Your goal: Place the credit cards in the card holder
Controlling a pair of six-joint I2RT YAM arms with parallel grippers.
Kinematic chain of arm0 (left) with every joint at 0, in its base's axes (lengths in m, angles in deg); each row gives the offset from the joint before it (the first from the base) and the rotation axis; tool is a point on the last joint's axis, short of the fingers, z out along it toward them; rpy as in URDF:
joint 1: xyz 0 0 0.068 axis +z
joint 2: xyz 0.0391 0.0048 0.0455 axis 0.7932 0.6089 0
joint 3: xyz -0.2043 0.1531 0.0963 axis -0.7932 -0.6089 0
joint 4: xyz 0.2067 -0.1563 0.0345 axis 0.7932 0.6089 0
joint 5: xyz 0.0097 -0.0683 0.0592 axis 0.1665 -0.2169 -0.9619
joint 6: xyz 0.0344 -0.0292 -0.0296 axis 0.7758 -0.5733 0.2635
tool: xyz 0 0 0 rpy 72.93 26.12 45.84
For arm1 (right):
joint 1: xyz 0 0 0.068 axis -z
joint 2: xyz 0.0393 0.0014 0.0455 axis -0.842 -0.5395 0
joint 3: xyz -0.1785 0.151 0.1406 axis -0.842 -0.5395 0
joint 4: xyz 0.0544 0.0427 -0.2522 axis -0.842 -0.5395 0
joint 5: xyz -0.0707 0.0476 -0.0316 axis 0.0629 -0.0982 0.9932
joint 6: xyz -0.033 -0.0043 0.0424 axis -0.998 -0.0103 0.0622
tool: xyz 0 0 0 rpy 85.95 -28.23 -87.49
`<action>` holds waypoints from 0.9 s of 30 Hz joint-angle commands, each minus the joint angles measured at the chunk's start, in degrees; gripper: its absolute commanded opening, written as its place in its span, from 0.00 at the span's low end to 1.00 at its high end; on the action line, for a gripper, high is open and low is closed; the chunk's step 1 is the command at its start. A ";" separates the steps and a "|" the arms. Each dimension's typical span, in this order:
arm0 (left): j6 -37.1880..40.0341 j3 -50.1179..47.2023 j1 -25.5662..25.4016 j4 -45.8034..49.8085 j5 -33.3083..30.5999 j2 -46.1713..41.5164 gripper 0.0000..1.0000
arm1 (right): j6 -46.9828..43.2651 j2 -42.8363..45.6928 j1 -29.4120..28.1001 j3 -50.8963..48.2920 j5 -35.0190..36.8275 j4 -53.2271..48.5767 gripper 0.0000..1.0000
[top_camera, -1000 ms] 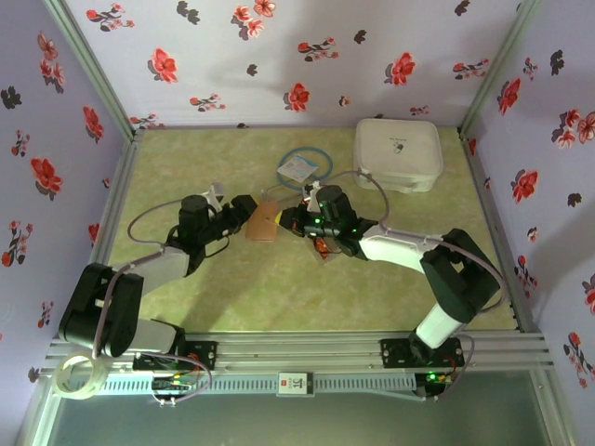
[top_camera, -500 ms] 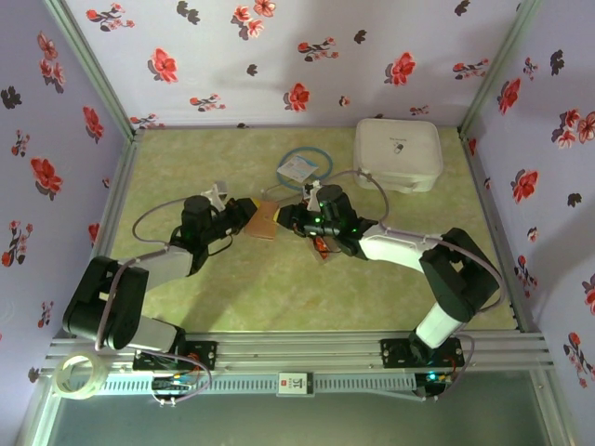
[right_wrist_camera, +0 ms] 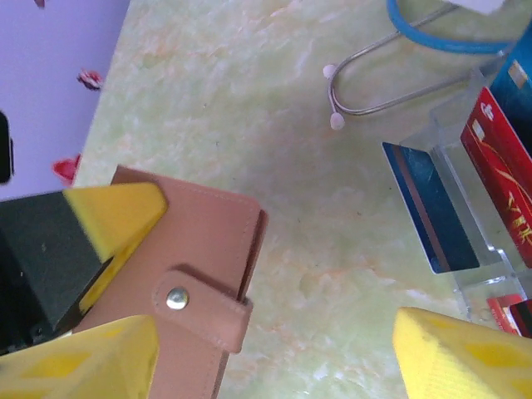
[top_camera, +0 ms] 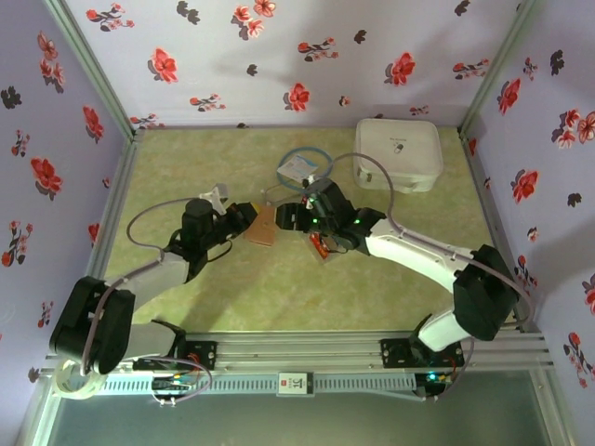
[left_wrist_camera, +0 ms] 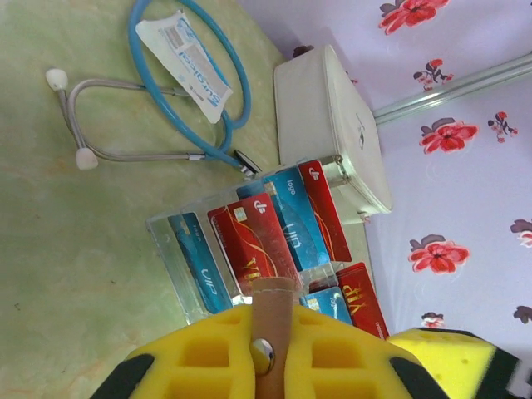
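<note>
The left hand point(top_camera: 245, 220) clamped the card holder point(top_camera: 264, 227), the right hand point(top_camera: 290, 216) stood apart; unsnapping its strap seemed next, before fetching credit cards point(left_wrist_camera: 278, 229).

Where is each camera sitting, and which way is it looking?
Top camera: above and behind the robot, looking down at the table; shows the left arm and right arm.
Left wrist camera: on the left arm, looking past its own yellow fingers, shut on the card holder, toward the cards and white case.
Right wrist camera: on the right arm, looking down between its open yellow fingers at the card holder and stethoscope.
Shared: both wrist views show the card holder, cards and stethoscope.
</note>
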 commanded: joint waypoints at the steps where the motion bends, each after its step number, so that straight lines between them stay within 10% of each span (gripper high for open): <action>1: 0.96 -0.25 -0.86 2.76 -5.04 -2.13 0.00 | -5.39 -3.47 -2.63 4.22 7.77 -6.25 0.76; 27: -2.80 -1.40 -1.56 2.07 -7.71 -3.53 0.00 | -6.44 -14.97 -6.87 13.36 9.86 -3.24 0.75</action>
